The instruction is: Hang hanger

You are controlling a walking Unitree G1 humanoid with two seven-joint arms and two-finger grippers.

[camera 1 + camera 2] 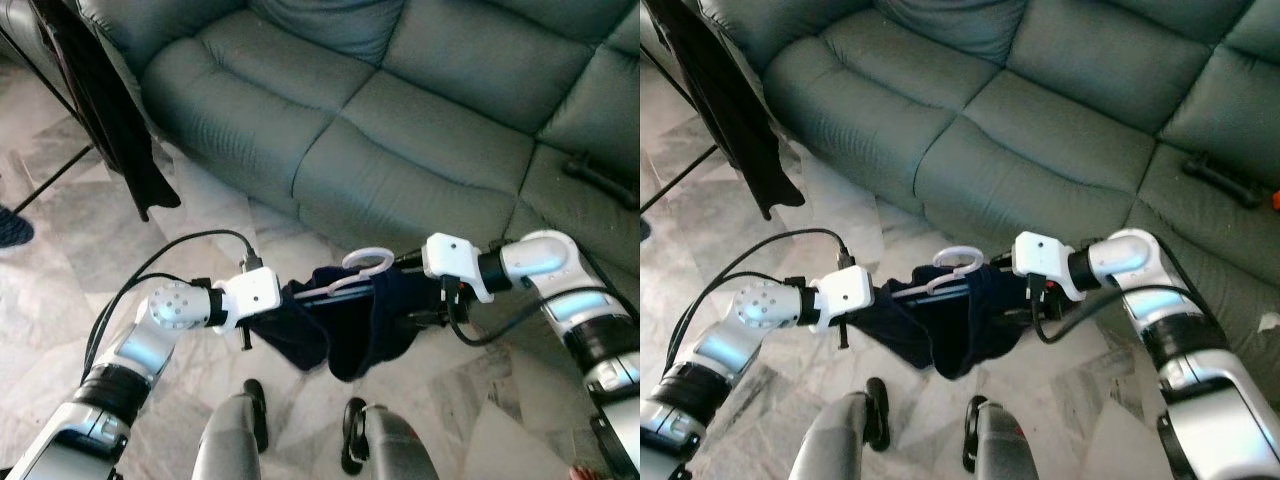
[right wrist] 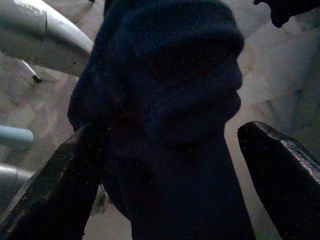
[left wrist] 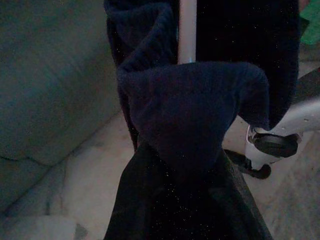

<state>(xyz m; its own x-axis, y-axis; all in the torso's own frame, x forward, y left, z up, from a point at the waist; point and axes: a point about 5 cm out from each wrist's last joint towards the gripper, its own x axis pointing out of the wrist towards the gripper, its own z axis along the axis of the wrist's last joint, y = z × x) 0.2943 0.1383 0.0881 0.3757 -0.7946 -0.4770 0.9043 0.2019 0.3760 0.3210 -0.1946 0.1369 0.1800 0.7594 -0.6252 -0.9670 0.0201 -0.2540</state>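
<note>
A grey-green sofa (image 1: 420, 110) fills twelve o'clock; below it at centre, one white hanger (image 1: 365, 266) draped in one dark navy garment (image 1: 350, 325) spans two grippers.

The left gripper (image 1: 290, 300) is buried in cloth (grip cannot be told); the right gripper (image 2: 170, 165) spreads around fabric.

Judging by the dark clothing (image 1: 110, 110) at ten o'clock, carry it level, hook upward.

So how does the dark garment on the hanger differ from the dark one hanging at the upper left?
The navy garment sags bunched over the white hanger, held between the left gripper and the right gripper above the floor. The black garment hangs long and straight beside the sofa, with no gripper on it. Both are dark fabric.
</note>
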